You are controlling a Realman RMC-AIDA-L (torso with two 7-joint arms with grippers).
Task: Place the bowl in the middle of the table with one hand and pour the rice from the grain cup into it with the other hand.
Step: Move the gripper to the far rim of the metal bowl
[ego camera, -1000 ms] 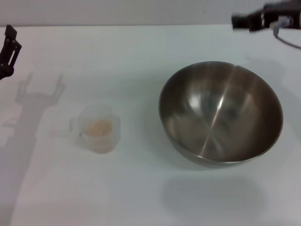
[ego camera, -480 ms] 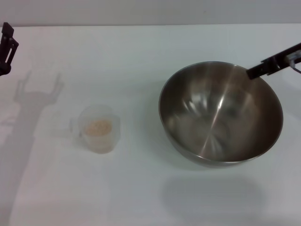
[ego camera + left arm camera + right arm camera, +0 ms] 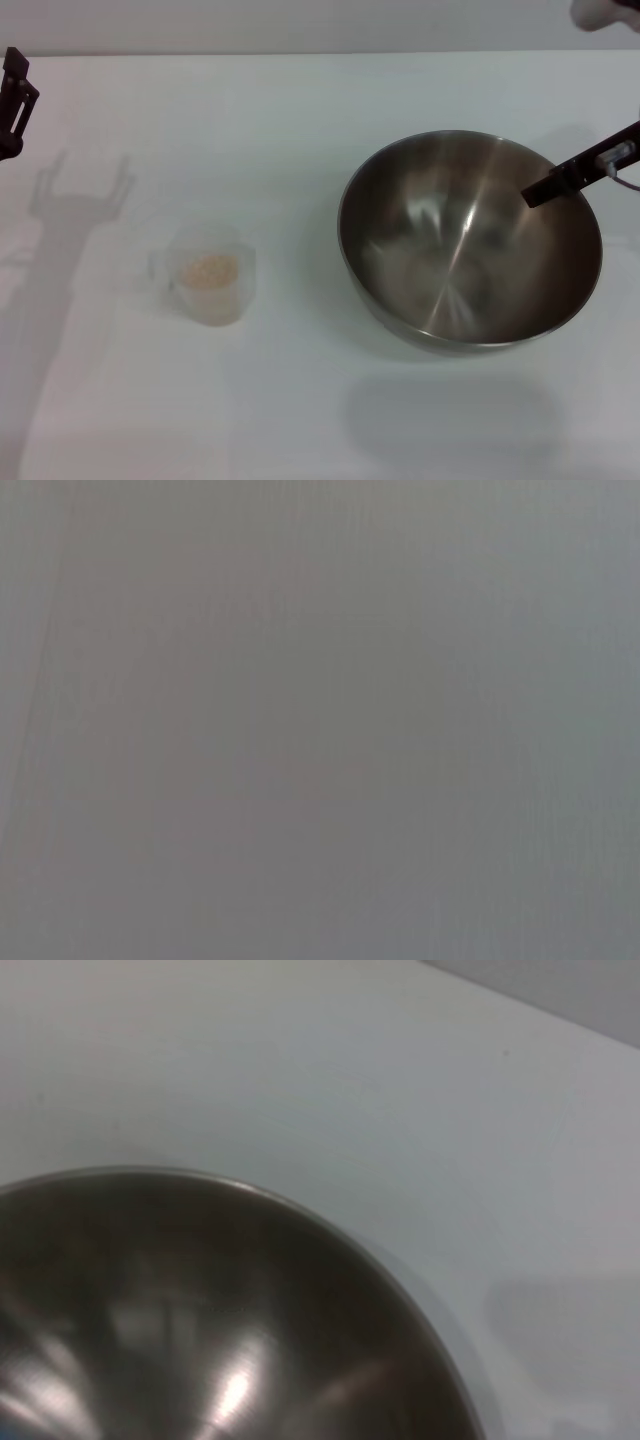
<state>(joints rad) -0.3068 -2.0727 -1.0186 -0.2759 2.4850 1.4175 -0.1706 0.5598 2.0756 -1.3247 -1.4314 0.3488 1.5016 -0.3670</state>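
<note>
Head view: the bowl (image 3: 470,240) sits on the table (image 3: 300,120) at about 3 o'clock of centre, upright, empty. The grain cup (image 3: 207,272) stands well apart at 9 o'clock of the bowl, with rice (image 3: 208,270) heaped inside. My right gripper (image 3: 560,180) reaches in over the bowl's 2 o'clock rim; one dark finger shows, so I cannot tell my jaw opening. My left gripper (image 3: 15,100) hangs at the table's 10 o'clock edge, holding nothing; open.
</note>
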